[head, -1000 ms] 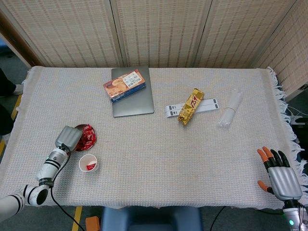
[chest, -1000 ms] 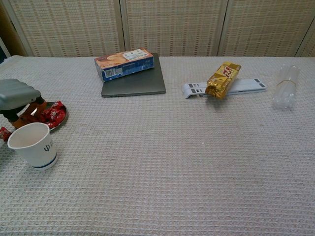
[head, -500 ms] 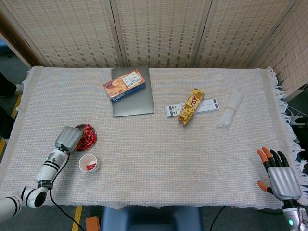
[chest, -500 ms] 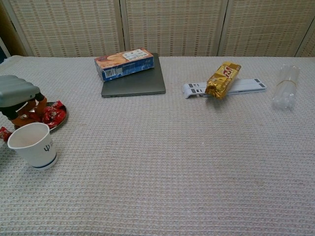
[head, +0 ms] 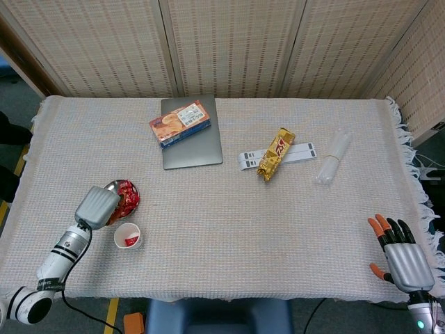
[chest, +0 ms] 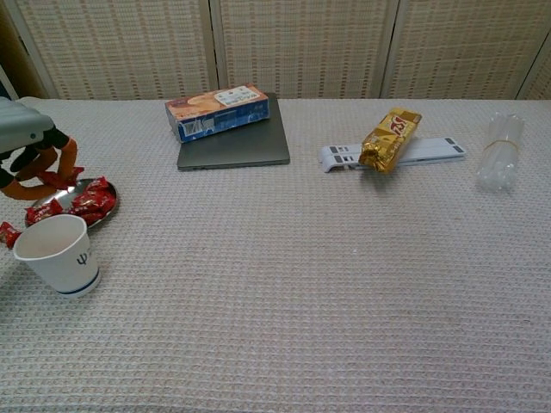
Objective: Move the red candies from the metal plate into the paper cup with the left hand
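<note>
My right robot hand [head: 405, 259] idles at the counter's near right edge, fingers spread, holding nothing. Nearest on the left stands the paper cup [chest: 55, 254]; the head view shows one red candy [head: 131, 241] already inside, so I judge the job started but far from finished. One stray candy [chest: 9, 233] lies on the cloth beside the cup. My left robot hand [chest: 34, 155] hovers above the metal plate [head: 112, 188], fingers curled and pinching what looks like a red candy. Several red candies [chest: 90, 200] remain on the plate. Farther back sit a biscuit box [chest: 218, 111] and a gold snack bag [chest: 389, 138].
</note>
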